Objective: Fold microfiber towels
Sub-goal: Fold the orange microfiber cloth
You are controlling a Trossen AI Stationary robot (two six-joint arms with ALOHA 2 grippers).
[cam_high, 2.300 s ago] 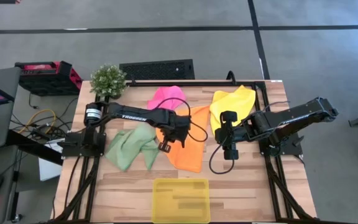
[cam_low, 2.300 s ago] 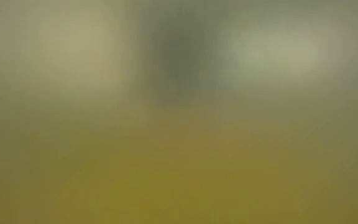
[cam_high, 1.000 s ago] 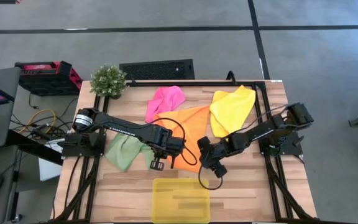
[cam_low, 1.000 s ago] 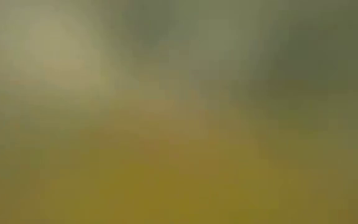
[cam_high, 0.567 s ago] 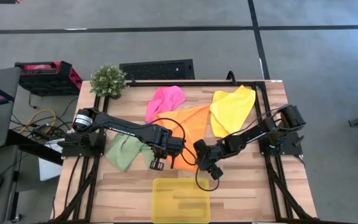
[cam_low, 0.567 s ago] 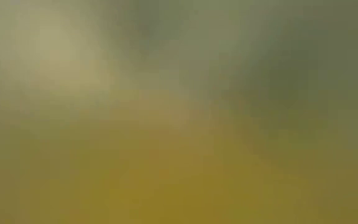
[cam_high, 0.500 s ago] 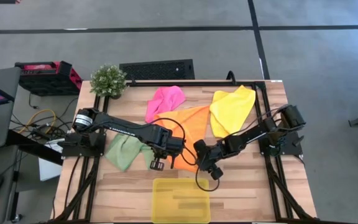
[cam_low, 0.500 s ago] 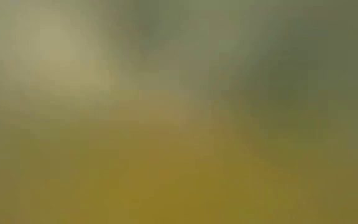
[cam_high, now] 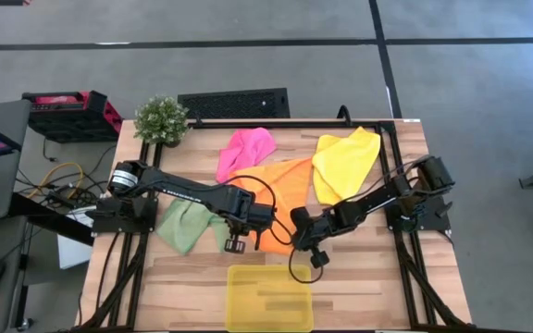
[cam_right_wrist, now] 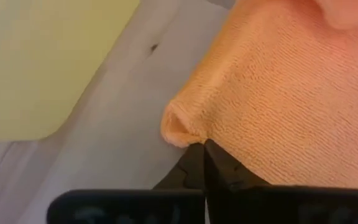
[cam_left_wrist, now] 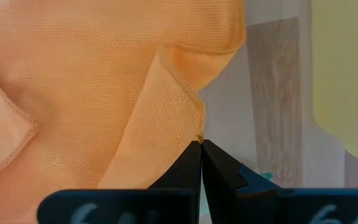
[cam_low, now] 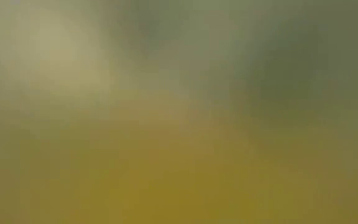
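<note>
Because both arms have pinched the near hem of the orange towel (cam_high: 280, 190), it looks ready for a first fold away from the tray (cam_high: 268, 298). The left end effector (cam_high: 248, 242) is clamped on one corner and the right end effector (cam_high: 300, 242) on the other. The pink towel (cam_high: 246, 148) and yellow towel (cam_high: 345, 162) crowd the far edge, while bare table (cam_high: 368, 277) lies right.

A translucent yellow tray (cam_high: 269, 298) sits at the near edge of the wooden table (cam_high: 387, 296), a small potted plant (cam_high: 161, 118) stands at the far left corner, and a red crate (cam_high: 70, 114) rests on the floor beyond, beside a black floor grate (cam_high: 233, 103).
</note>
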